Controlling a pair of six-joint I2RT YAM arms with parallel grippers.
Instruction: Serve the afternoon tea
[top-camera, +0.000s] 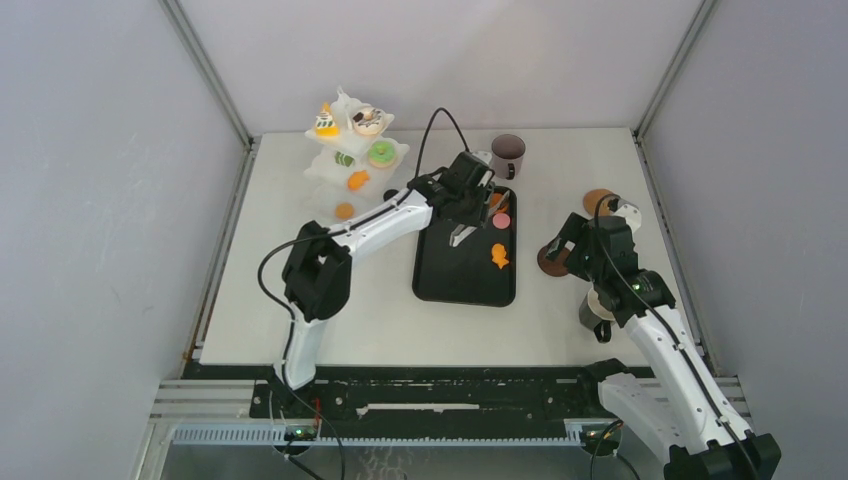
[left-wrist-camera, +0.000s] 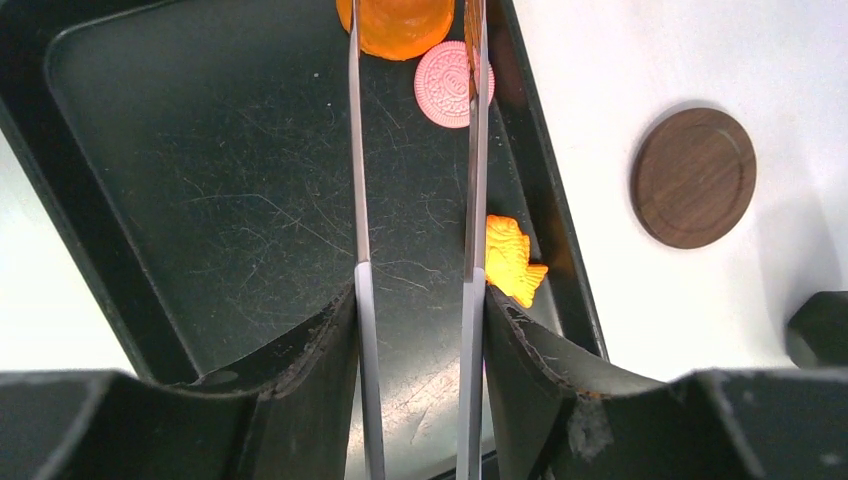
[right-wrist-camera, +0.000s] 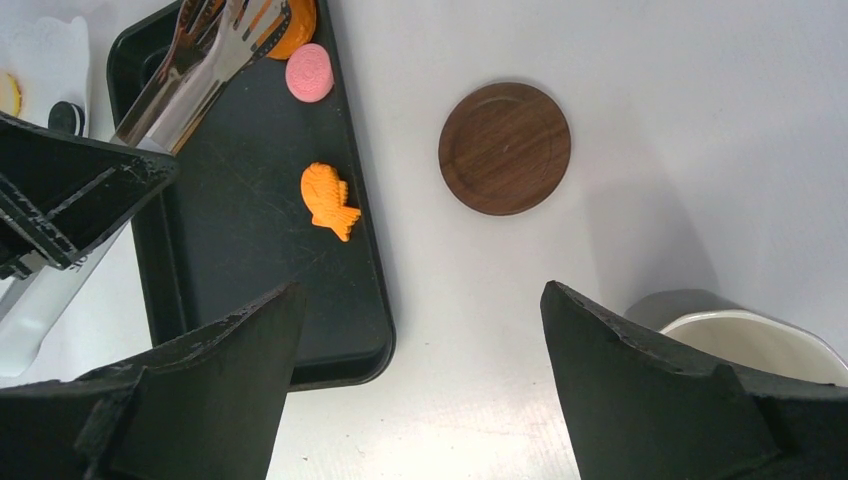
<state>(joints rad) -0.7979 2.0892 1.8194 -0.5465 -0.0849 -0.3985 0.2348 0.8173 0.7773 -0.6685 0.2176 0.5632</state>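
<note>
No text, label, brand or number is readable anywhere; the pink cookie (left-wrist-camera: 440, 85) bears only an embossed, illegible pattern.

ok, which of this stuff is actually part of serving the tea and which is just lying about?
Job: fish pastry, pink cookie, orange cake, pastries on the stand, back mug, near mug.
Just there: black tray, white stand, dark coaster, pale coaster.

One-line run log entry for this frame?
left tool part open, holding tongs, over black tray | right tool open, empty, by dark coaster | tray holds fish pastry, pink cookie, orange pastry
</note>
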